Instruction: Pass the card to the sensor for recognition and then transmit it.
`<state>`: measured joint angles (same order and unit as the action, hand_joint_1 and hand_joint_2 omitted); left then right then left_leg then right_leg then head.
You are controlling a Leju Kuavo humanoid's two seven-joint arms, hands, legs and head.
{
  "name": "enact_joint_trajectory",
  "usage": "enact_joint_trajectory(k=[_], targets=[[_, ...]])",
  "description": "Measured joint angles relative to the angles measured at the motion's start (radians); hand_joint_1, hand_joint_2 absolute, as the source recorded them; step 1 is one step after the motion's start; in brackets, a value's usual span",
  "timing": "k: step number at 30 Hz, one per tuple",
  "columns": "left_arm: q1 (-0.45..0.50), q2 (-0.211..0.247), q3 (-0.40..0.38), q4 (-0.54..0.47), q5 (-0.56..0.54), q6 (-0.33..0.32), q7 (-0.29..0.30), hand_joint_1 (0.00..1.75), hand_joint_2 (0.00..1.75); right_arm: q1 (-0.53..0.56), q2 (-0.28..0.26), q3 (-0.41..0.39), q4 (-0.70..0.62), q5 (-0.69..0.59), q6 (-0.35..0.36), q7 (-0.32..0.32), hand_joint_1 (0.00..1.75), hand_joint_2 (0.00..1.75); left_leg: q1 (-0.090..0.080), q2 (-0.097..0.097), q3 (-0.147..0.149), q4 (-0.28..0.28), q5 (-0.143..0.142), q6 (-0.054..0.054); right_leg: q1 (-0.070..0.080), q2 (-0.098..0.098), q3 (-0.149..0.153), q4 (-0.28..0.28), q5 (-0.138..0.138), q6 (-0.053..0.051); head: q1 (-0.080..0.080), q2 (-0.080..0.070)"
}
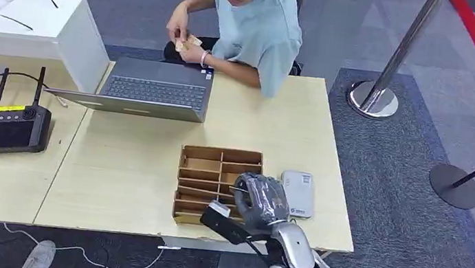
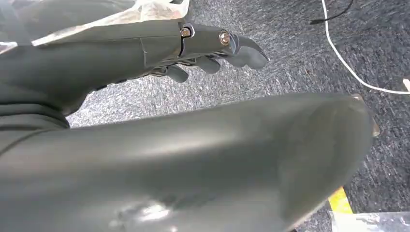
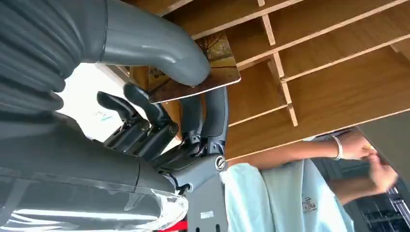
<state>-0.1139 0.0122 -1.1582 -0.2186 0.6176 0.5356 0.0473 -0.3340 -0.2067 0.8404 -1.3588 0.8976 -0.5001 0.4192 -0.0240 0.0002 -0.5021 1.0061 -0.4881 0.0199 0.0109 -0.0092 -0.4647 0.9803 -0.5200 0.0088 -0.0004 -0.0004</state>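
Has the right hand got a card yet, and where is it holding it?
Yes. The right hand pinches a card near one edge, thumb on its printed face and fingers beneath, over the wooden divider box.

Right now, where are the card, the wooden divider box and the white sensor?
card (image 3: 203, 72), right wrist view, its printed face.
wooden divider box (image 1: 208, 152), head view, far rim.
white sensor (image 1: 298, 190), head view, top face.

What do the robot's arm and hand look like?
The right arm is shiny silver with a black block at the wrist. The right hand has a grey ribbed cover, a thick grey thumb and darker fingers. The left hand is dark grey with small silver screws.
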Motion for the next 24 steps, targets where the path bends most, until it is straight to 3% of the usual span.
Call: enact_joint_trajectory(k=[9,15,24], targets=[[0.0,0.0,-0.003,0.0,-0.018,-0.002,0.0,0.0,0.0,-0.03,0.011,-0.018,0.006,0.073,-0.105,-0.017,1.75,1.75,0.0,0.0,0.0,0.0,0.0,0.0,0.0,0.0,0.0,0.0,0.0,0.0,0.0,0.0],[0.0,0.0,-0.006,0.0,-0.021,-0.002,-0.007,0.0,0.0,-0.099,0.015,-0.042,-0.048,0.156,-0.065,0.021,1.75,1.75,0.0,0.0,0.0,0.0,0.0,0.0,0.0,0.0,0.0,0.0,0.0,0.0,0.0,0.0],[0.0,0.0,-0.009,0.0,-0.027,-0.002,-0.013,0.0,0.0,-0.186,0.015,-0.061,-0.137,0.176,-0.013,0.04,1.75,1.75,0.0,0.0,0.0,0.0,0.0,0.0,0.0,0.0,0.0,0.0,0.0,0.0,0.0,0.0]])
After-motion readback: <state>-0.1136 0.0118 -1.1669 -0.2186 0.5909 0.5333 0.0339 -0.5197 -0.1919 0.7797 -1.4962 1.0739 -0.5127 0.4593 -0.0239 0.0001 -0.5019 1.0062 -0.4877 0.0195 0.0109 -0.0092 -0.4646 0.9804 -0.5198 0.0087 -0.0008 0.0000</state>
